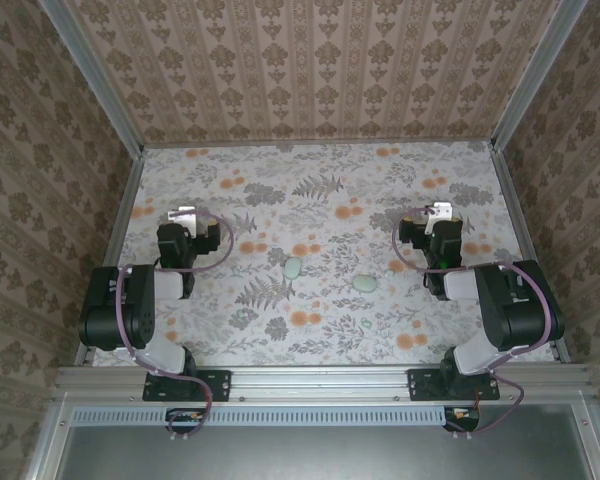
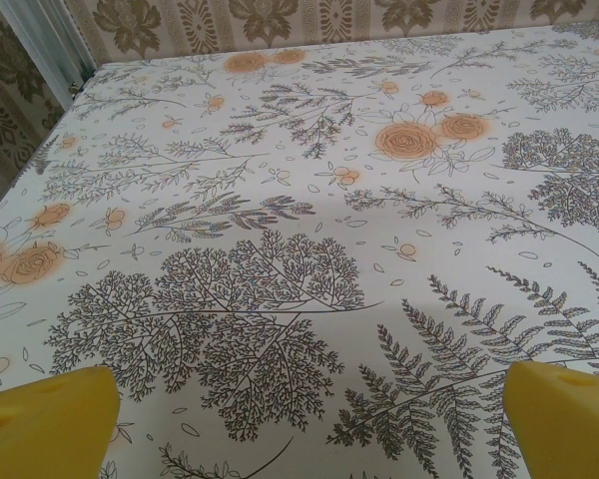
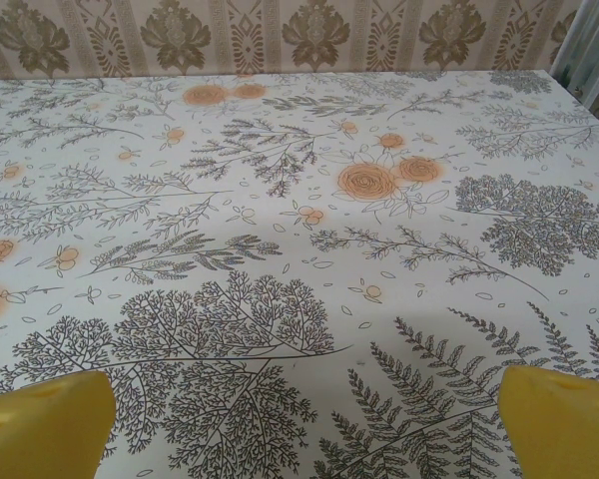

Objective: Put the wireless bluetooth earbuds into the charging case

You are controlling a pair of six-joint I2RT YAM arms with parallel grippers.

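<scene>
Two pale mint-green ovals lie mid-table; I cannot tell which is the charging case: one [image 1: 293,267] is left of centre, the other [image 1: 365,284] right of it. Two tiny mint bits, the earbuds, lie apart: one [image 1: 397,265] beside the right arm, one [image 1: 366,322] nearer the front. My left gripper [image 1: 183,215] [image 2: 309,429] hovers open over bare print at the left, far from the ovals. My right gripper [image 1: 439,211] [image 3: 304,429] is open too, just behind and right of the nearer earbud. Yellow fingertips [image 2: 45,424] [image 3: 564,419] frame only flowered cloth.
The floral tablecloth [image 1: 320,190] is boxed in by patterned walls at the back and sides, with metal rails [image 1: 115,210] along the edges. Both arm bases sit on the front rail [image 1: 320,383]. Orange flower blots are printed on the cloth.
</scene>
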